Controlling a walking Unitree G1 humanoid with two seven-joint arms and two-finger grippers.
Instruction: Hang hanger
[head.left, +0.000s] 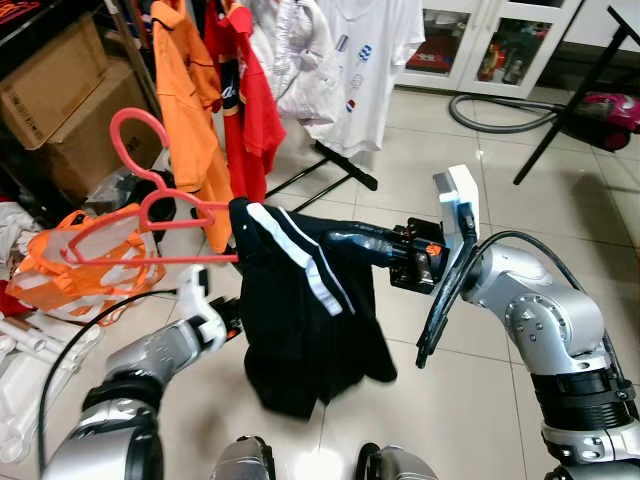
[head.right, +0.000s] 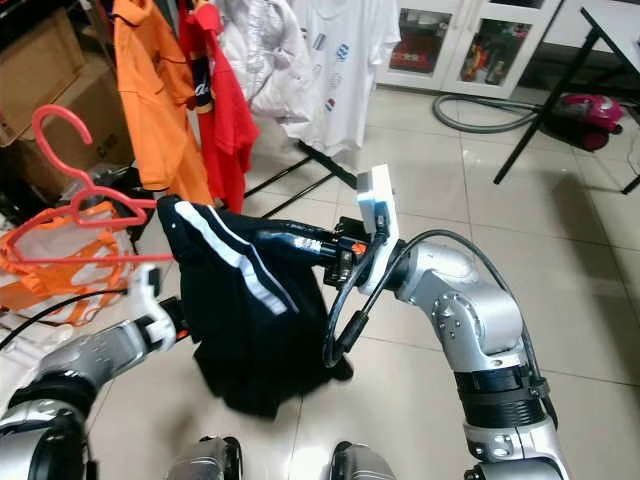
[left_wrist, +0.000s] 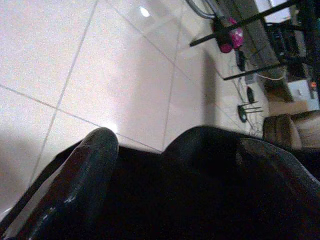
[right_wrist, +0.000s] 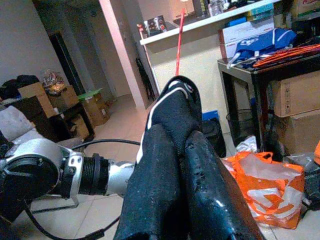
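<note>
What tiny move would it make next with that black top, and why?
Probably lift the right gripper toward the clothes rack: it is shut on the black garment, which hangs low, near the floor and below the hung shirts.

Your right arm is bending at the elbow and reaching across the body toward the left, its forearm lying roughly level. Your right gripper (head.left: 300, 240) is pointing leftward with its two black fingers (right_wrist: 200, 185) pressing close together, pinching dark cloth. Your left arm is reaching forward and low, elbow bent, and your left gripper (head.left: 232, 325) is sitting beside that cloth with its fingers (left_wrist: 85, 170) spreading apart.
</note>
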